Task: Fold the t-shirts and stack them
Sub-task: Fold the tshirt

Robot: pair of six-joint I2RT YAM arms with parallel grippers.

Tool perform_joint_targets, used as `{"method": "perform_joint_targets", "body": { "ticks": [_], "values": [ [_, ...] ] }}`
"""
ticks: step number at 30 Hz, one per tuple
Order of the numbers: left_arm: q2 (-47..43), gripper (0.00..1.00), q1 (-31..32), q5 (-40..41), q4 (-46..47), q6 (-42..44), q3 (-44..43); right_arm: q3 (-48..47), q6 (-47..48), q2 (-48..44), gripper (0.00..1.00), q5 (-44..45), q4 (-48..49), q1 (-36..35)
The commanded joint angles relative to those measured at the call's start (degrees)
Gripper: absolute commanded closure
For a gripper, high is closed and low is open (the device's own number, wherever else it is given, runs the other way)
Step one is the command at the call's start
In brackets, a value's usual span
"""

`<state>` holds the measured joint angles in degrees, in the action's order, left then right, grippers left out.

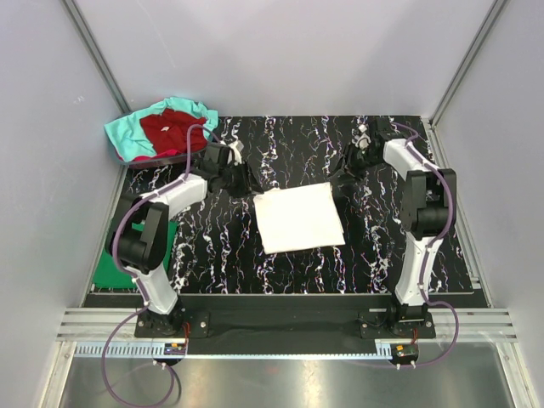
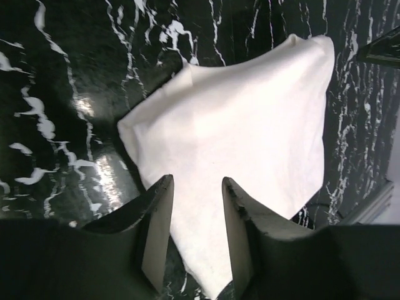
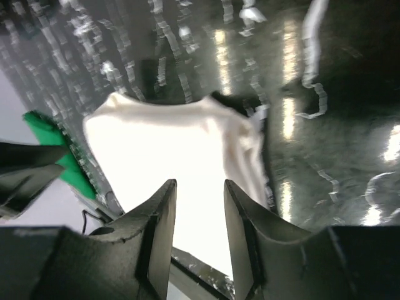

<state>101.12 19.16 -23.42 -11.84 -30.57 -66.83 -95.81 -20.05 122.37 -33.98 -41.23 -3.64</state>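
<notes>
White t-shirt [image 1: 299,218] lies folded mid the counter [image 1: 212,255]; with left fingers [image 2: 156,231] and right fingers [image 3: 161,237] apart and empty, lift straight up, sparing its far corners.

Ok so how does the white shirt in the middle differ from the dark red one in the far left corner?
The white shirt is folded into a flat, neat rectangle; the dark red shirt is crumpled. The white shirt lies alone in the middle of the black marbled table; the dark red shirt sits heaped on a teal shirt at the far left corner. Both are soft cloth.
</notes>
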Motion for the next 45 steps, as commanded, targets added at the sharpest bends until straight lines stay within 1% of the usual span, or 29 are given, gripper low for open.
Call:
{"method": "perform_joint_targets", "body": {
  "ticks": [1, 2, 3, 4, 5, 6, 8, 9, 11, 12, 16, 20, 21, 22, 23, 24, 25, 27, 29, 30, 31, 33, 35, 36, 37, 38, 41, 42, 45],
  "values": [
    [0.92, 0.6, 1.23, -5.93, 8.84, -4.23, 2.13, 4.73, -4.88, -5.91, 0.57, -6.86, 7.2, -2.76],
    [1.35, 0.6, 1.32, -6.37, 10.33, -5.28, 2.92, 6.23, -6.13, -6.0, 0.57, -8.28, 9.31, -3.39],
    [2.23, 0.61, 1.32, -7.42, 13.21, -7.29, 3.54, 7.73, -7.7, -5.48, 0.59, -9.78, 14.81, -3.65],
    [2.76, 0.61, 1.32, -7.78, 14.55, -8.1, 4.07, 11.22, -11.9, -5.04, 0.7, -13.97, 18.35, -3.83],
    [3.37, 0.62, 1.32, -8.04, 15.78, -8.8, 4.94, 13.35, -14.46, -4.6, 0.78, -16.01, 22.82, -3.83],
    [4.51, 0.62, 1.32, -8.48, 18.92, -9.85, 5.47, 15.54, -16.75, -3.72, 0.83, -17.95, 32.43, -3.83],
    [6.1, 0.62, 1.15, -9.36, 22.1, -10.74, 6.18, 19.51, -21.77, -2.05, 0.92, -19.28, 39.36, -3.83],
    [8.02, 0.62, 1.06, -9.89, 24.38, -11.09, 6.27, 19.96, -22.57, 0.31, 0.93, -19.81, 45.22, -3.83],
    [9.79, 0.62, 0.88, -10.15, 26.07, -11.09, 6.01, 21.28, -26.86, 2.95, 0.93, -21.65, 51.4, -3.57],
    [11.19, 0.63, 0.71, -9.98, 27.03, -10.57, 5.83, 21.63, -28.36, 5.14, 0.93, -22.27, 57.61, -2.87],
    [12.43, 0.62, 0.18, -9.1, 26.61, -7.32, 5.14, 24.0, -36.18, 8.32, 0.92, -24.46, 68.89, -0.5],
    [11.83, 0.56, 0.26, -9.1, 20.19, -3.36, 2.41, 22.34, -35.24, 8.07, 0.88, -26.05, 64.37, 1.0],
    [9.47, 0.53, 0.35, -8.49, 17.84, -2.49, 2.32, 21.64, -32.71, 5.45, 0.86, -24.23, 54.17, 1.0],
    [8.05, 0.5, 0.62, -7.96, 15.81, -2.04, 1.97, 18.67, -23.54, 3.86, 0.78, -22.38, 46.32, 0.83],
    [6.65, 0.5, 0.88, -7.52, 13.79, -1.61, 1.09, 16.73, -18.93, 0.97, 0.76, -20.36, 38.33, 0.57],
    [3.59, 0.48, 1.06, -7.43, 11.33, -1.17, 1.09, 14.71, -14.44, -0.19, 0.74, -15.38, 24.5, 0.04],
    [1.9, 0.46, 1.84, -7.26, 9.74, -1.16, 1.17, 10.86, -7.61, -1.16, 0.71, -12.72, 18.53, -0.83],
    [-2.65, 0.46, 3.16, -7.16, 7.89, -1.68, 2.22, 8.89, -3.96, -3.96, 0.69, -9.02, 8.94, -1.81],
    [-5.48, 0.48, 5.71, -7.6, 8.32, -3.0, 5.54, 9.41, -1.92, -6.43, 0.66, -7.34, 5.91, -3.38],
    [-7.76, 0.49, 6.59, -7.95, 11.02, -5.53, 7.48, 10.02, -1.57, -8.87, 0.65, -5.85, 4.07, -4.0],
    [-8.65, 0.5, 8.33, -8.04, 12.26, -6.95, 9.24, 11.33, -0.87, -10.12, 0.64, -5.05, 3.45, -4.79],
    [-9.62, 0.56, 9.93, -7.61, 16.99, -10.37, 14.06, 14.05, -0.43, -13.27, 0.62, -4.34, 3.78, -6.81],
    [-9.36, 0.62, 11.07, -7.6, 20.6, -13.19, 17.59, 15.73, -0.69, -14.26, 0.62, -7.14, 5.45, -8.31],
    [-9.28, 0.67, 11.16, -7.52, 25.06, -16.07, 21.09, 16.61, -1.04, -13.83, 0.67, -10.46, 6.68, -10.4],
    [-9.36, 0.68, 11.08, -7.17, 26.76, -17.06, 22.69, 17.06, -1.21, -13.39, 0.69, -12.58, 7.39, -11.64],
    [-9.45, 0.69, 11.08, -6.47, 27.65, -17.33, 23.58, 17.49, -1.39, -12.95, 0.72, -14.26, 8.09, -13.13],
    [-7.61, 0.72, 10.99, -6.37, 27.83, -16.02, 24.55, 21.53, -4.11, -12.07, 0.86, -19.27, 12.91, -17.01],
    [-7.08, 0.74, 10.99, -6.9, 29.14, -16.28, 24.9, 24.59, -5.25, -11.8, 0.91, -22.33, 17.02, -17.8],
    [-6.11, 0.74, 10.99, -8.31, 35.44, -19.51, 28.67, 30.83, -10.44, -11.01, 0.95, -25.95, 25.47, -18.16]
  ]
}}
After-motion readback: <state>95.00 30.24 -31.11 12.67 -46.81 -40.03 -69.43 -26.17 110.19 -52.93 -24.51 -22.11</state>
